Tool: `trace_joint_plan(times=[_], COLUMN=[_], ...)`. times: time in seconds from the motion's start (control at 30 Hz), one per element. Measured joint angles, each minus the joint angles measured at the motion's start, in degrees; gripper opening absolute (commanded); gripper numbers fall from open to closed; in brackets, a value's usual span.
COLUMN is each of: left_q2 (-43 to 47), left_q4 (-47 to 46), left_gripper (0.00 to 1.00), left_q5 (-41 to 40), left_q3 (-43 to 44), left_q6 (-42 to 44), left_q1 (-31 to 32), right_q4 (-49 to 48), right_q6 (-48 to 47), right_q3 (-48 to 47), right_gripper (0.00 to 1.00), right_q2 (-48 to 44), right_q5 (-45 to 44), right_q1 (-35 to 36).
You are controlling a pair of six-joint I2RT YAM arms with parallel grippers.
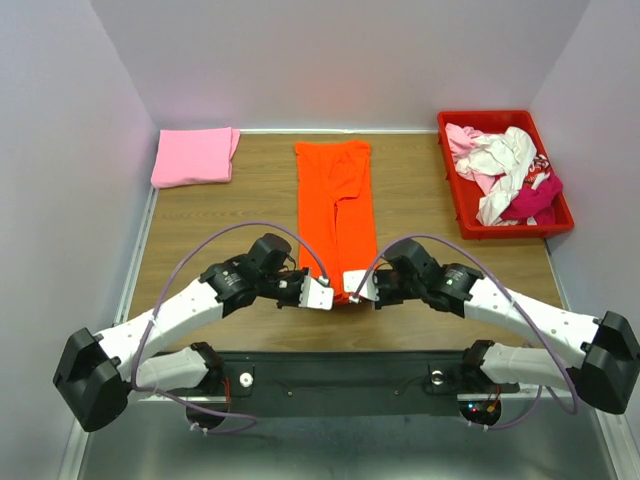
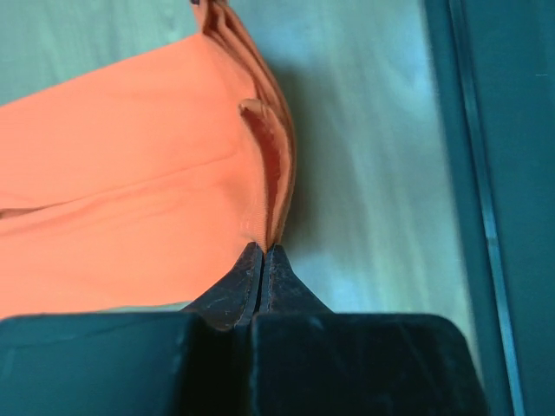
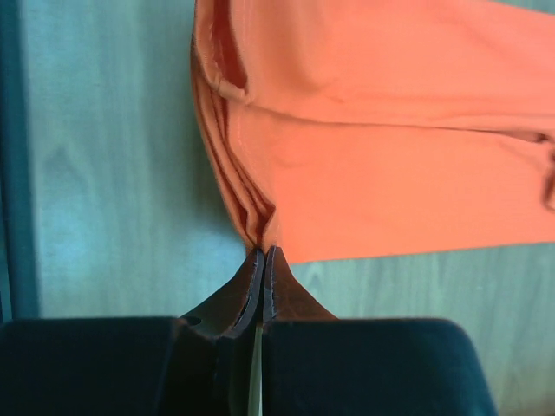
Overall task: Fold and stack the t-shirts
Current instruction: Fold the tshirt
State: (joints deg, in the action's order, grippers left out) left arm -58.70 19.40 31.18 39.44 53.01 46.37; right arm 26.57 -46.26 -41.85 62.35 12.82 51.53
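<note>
Orange t-shirt (image 1: 336,200), left gripper (image 2: 263,247), right gripper (image 3: 263,250) each clamped on its hem, pink t-shirt (image 1: 193,156) only overhead

The wooden table (image 1: 220,230) bears a seemingly folded pink shirt (image 1: 193,157), an orange shirt (image 1: 335,205) and a red crate (image 1: 452,190).

we see the orange t-shirt (image 1: 336,200) folded into a long strip in the middle, the pink t-shirt (image 1: 193,157) folded far left, white and magenta t-shirts (image 1: 505,175) crumpled far right
</note>
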Motion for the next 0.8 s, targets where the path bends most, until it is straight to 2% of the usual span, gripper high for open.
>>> trace_joint_plan(times=[0.13,0.43,0.8], left_q2=[-2.9,-12.7,-31.8], left_q4=[-1.2,-6.1,-7.2], left_gripper=[0.0,0.0,0.0], left_q5=[-0.2,0.4,3.4], left_q3=[2.1,6.3,21.0], left_q6=[3.5,13.5,26.0], left_q1=[-3.0,-11.6,-18.7], right_q4=[-0.9,-5.4,-7.8], right_q6=[-3.2,-12.2,-18.7], right_q3=[-2.0,-8.8,-19.5], right_gripper=[0.01,0.0,0.01], right_q2=[1.6,13.7,27.9], right_q5=[0.4,6.2,12.3], right_q1=[-4.0,-14.9,-22.9])
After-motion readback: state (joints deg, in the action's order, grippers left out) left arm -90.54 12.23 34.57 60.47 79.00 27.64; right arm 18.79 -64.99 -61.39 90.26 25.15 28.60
